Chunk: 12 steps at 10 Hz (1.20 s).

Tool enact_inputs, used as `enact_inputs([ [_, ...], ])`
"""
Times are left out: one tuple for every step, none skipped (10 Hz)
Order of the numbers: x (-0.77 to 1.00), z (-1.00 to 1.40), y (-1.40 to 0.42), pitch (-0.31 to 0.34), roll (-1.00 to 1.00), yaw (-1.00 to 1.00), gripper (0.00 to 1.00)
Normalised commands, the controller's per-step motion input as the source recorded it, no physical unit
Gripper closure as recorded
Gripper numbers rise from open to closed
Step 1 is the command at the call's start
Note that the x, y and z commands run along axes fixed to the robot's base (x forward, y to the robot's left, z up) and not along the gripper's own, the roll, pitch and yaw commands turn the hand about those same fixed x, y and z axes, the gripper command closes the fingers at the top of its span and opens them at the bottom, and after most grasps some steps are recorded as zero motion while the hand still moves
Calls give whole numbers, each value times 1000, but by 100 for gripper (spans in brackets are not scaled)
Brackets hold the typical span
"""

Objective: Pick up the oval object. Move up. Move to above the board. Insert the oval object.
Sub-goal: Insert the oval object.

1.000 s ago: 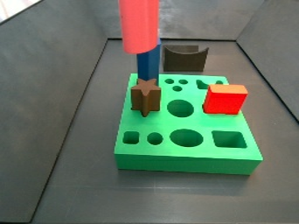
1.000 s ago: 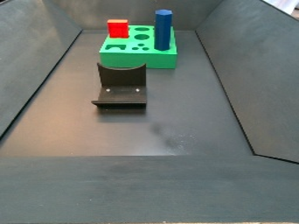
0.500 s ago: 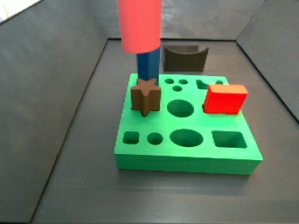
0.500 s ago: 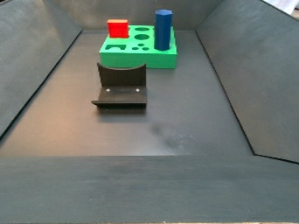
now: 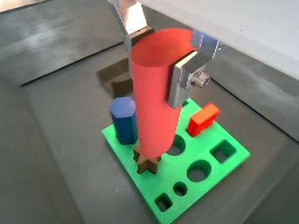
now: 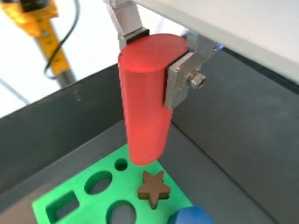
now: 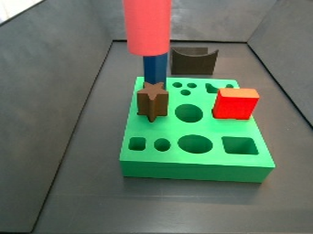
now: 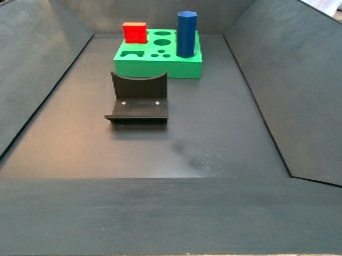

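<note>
Gripper (image 5: pixel 160 59) clamped on the upper part of the red peg (image 5: pixel 158 96), silver fingers (image 5: pixel 184 77) pressed flat against its sides. Peg hangs upright above the green board (image 7: pixel 196 137), clear of it, lower end over the corner where the blue post (image 7: pixel 154 69) and the brown star piece (image 7: pixel 152 101) stand.

Risks, as judged:
- The large oval hole (image 7: pixel 196 143) sits nearer the front edge of the board, not under the peg. Lowering from here would likely land the peg on the star piece or the blue post and jam, or knock one over.
- Oval section needs its long axis matched to the hole; a twist in the grip would catch the rim and tilt the peg between the pads.
- Red cube (image 7: pixel 236 102) stands on the board near the travel path; a low sideways move could clip it.

View differences:
- Both wrist views show the grasp itself; a side view shows only the peg's lower length, gripper out of frame.
- A side view (image 8: pixel 156 55) shows board, the cube, the post and the dark fixture (image 8: pixel 138 96) but no peg; probably above the frame.
- A side view gives the full hole layout, half hidden in a wrist view (image 6: pixel 105 188).
</note>
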Motion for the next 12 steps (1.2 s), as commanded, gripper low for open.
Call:
enact_inputs([
  [34,0,0,27,29,-77,100],
  [166,-166,-226,0,0,-143,100],
  [400,-226,-286,0,0,0,100],
  [349,-217,-263,0,0,0,100],
  [300,-231,-283,0,0,0,100],
  [280,-274,-280,-3,0,0,100],
  [337,-380,-283,0,70,0,100],
  [363,-383,-286,0,164,0,100],
  [377,-354,-246,0,94,0,100],
  [506,-257,-154,0,0,0,100],
  [486,-269,-74,-10,0,40,100],
  [337,-237,-46,-11,0,180,100],
])
